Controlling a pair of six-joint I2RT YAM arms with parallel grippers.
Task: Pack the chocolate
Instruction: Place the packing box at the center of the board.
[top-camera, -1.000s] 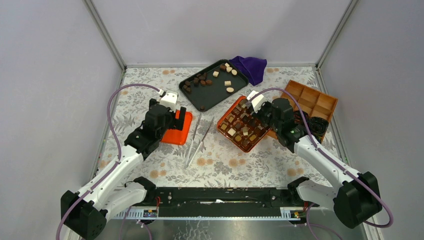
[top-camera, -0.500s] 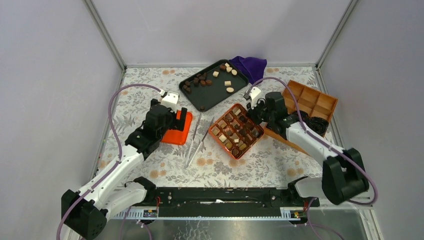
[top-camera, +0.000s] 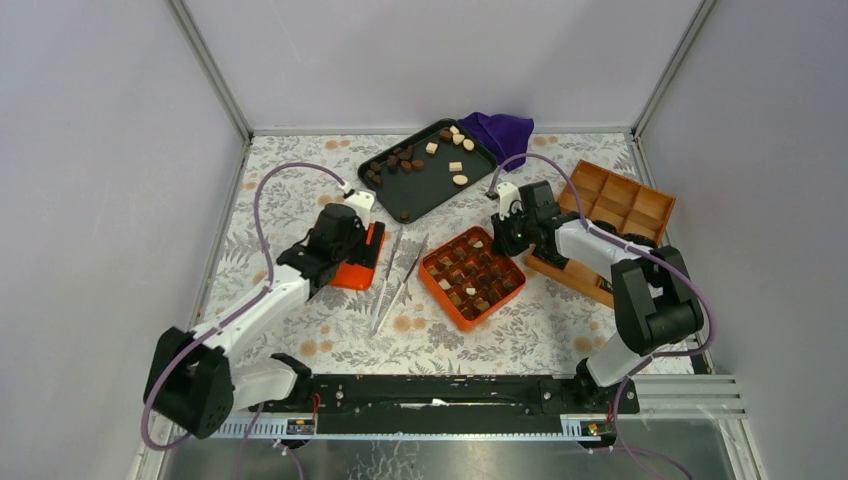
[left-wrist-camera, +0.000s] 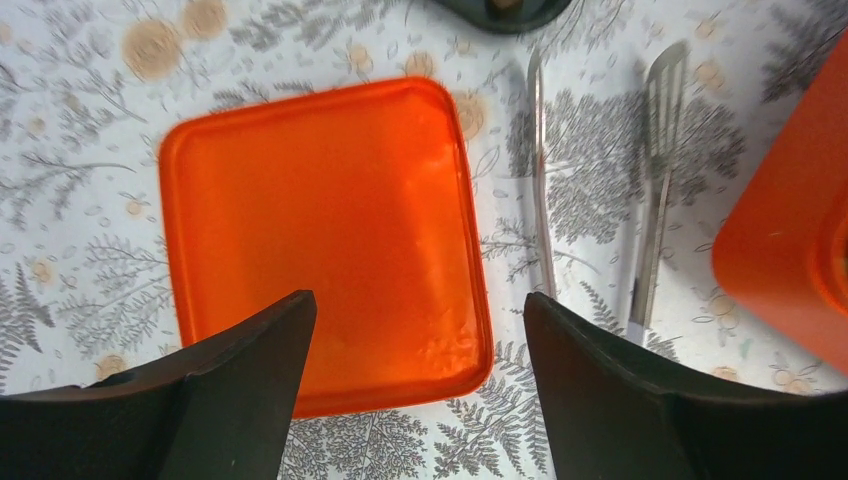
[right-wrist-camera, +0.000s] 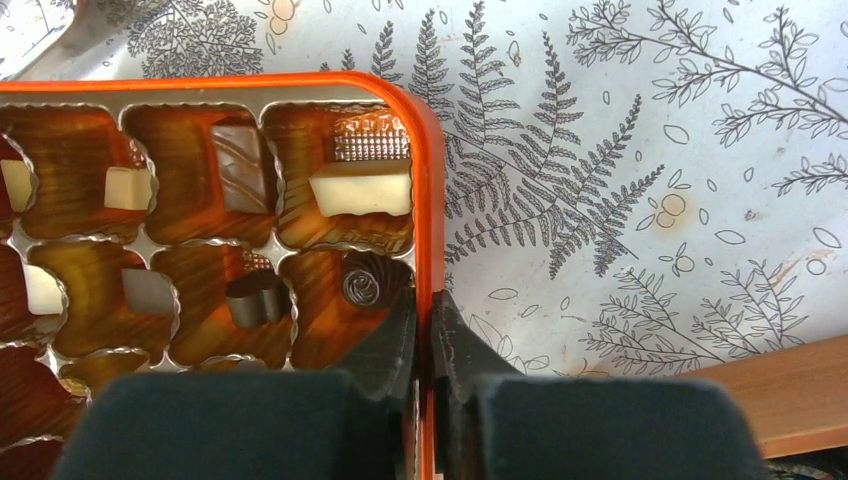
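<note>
Chocolate (right-wrist-camera: 360, 188) of brown and cream kinds fills the moulded cells of an orange box (top-camera: 450, 295) at the table's middle. More loose chocolate (top-camera: 405, 160) lies on a black tray (top-camera: 432, 185) behind it. My right gripper (top-camera: 497, 243) is shut on the orange box's rim (right-wrist-camera: 428, 200), one finger inside the wall and one outside. My left gripper (left-wrist-camera: 418, 300) hangs open over a flat orange lid (left-wrist-camera: 320, 240), its fingers apart above the lid's near right corner and touching nothing.
Two metal tongs (top-camera: 400, 270) lie between the lid and the box, and show right of the lid (left-wrist-camera: 655, 200). A wooden divided box (top-camera: 620, 205) stands at the right. A purple cloth (top-camera: 500, 135) lies behind the black tray.
The right gripper has dragged the orange box left and nearer, turning it. The left gripper has shifted right over the lid, and its jaws have narrowed slightly.
</note>
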